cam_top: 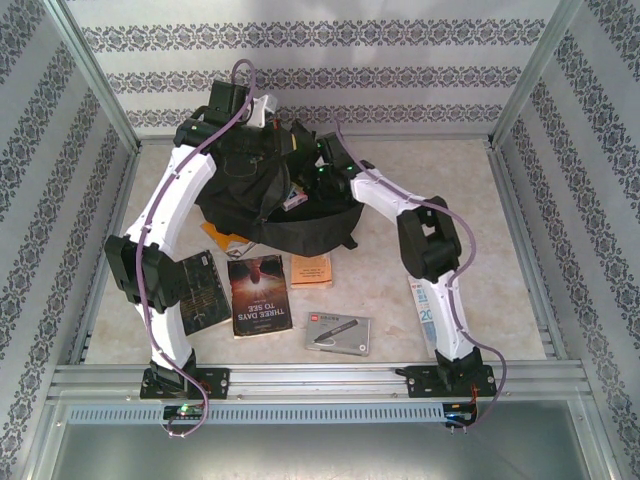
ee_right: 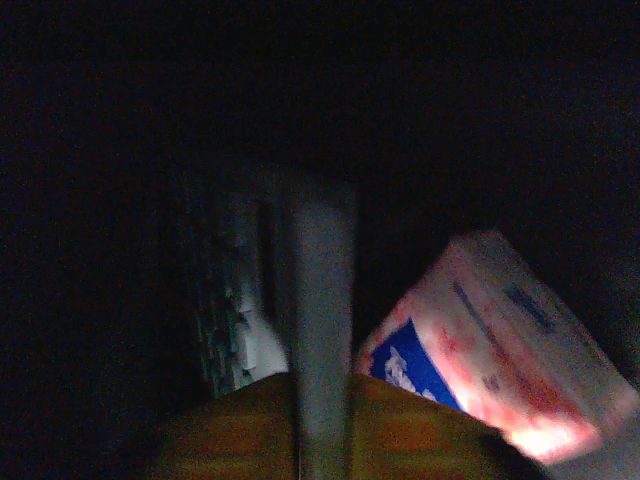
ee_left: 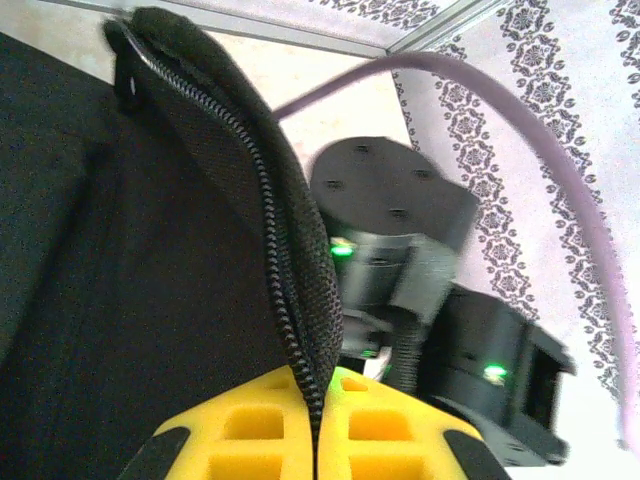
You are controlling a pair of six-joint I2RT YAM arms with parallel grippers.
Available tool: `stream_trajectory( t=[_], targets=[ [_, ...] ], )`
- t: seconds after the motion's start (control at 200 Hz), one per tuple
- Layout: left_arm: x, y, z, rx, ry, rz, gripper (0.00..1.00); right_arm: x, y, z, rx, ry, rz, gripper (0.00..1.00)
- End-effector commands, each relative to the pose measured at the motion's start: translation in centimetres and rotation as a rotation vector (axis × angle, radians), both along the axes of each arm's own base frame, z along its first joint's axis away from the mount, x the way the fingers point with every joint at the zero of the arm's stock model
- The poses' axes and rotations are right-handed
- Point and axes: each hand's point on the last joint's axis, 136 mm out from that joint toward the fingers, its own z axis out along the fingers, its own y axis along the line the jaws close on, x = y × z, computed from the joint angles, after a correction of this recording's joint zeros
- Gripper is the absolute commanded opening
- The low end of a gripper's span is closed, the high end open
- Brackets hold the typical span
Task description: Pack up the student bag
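Left gripper (ee_left: 318,400) is clamping shut on the zippered rim of the student bag (cam_top: 300,225), which is sitting at the table's far middle. Right gripper (ee_right: 320,390) is reaching inside the bag with its jaws narrow and a thin grey slab (ee_right: 322,290) standing between them. The view is blurred, so I can't tell if it's gripped. A white-blue-red pack (ee_right: 500,360) is lying inside, just right of the slab.
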Motion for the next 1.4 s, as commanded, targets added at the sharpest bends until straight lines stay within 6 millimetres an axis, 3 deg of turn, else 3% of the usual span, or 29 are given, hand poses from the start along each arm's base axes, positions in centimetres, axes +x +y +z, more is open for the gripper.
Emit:
stream_trajectory(
  t=[0.0, 0.05, 0.14, 0.295, 0.465, 0.65, 0.72, 0.849, 0.969, 1.119, 1.229, 1.394],
  targets=[
    [0.5, -0.9, 2.7, -0.047, -0.084, -0.034, 0.0, 1.4, 3.7, 4.2, 0.12, -0.126, 0.056, 0.47],
    [0.5, -0.8, 2.5, -0.039, -0.081, -0.028, 0.0, 1.2, 3.4, 4.3, 0.07, -0.153, 0.073, 0.65],
    [0.6, -0.7, 2.1, -0.035, -0.071, -0.022, 0.0, 0.4, 1.5, 5.1, -0.052, -0.223, 0.077, 0.82],
    [1.3, -0.3, 1.2, -0.022, -0.055, -0.005, 0.0, -0.9, -1.4, 8.4, -0.161, -0.358, 0.112, 0.86],
    [1.7, 0.1, 0.4, -0.019, -0.035, 0.011, 0.0, -4.1, -4.2, 11.7, -0.153, -0.468, 0.186, 0.88],
    [1.5, 0.4, 0.2, -0.024, -0.039, 0.034, 0.0, -9.0, -8.9, 14.3, -0.339, -0.612, 0.213, 0.88],
    [1.3, 0.5, -0.2, -0.023, -0.041, 0.034, 0.0, -12.1, -9.7, 14.9, -0.417, -0.672, 0.286, 0.88],
    [0.9, 0.6, -1.3, -0.025, -0.034, 0.042, 0.0, -19.1, -10.3, 12.1, -0.546, -0.608, 0.483, 0.89],
    [0.7, 0.4, -2.3, -0.047, -0.016, 0.045, 0.0, -25.3, -11.6, 7.7, -0.776, -0.546, 0.65, 0.88],
    [0.6, 0.1, -2.1, -0.072, -0.006, 0.037, 0.0, -32.2, -12.4, 3.8, -0.908, -0.485, 0.834, 0.89],
    [0.3, 0.0, -2.3, -0.069, 0.0, 0.024, 0.0, -36.0, -12.0, 1.4, -0.948, -0.466, 0.953, 0.91],
    [0.0, 0.4, -2.5, -0.041, -0.005, 0.021, 0.0, -38.9, -10.5, -1.3, -1.06, -0.477, 1.102, 0.96]
  ],
)
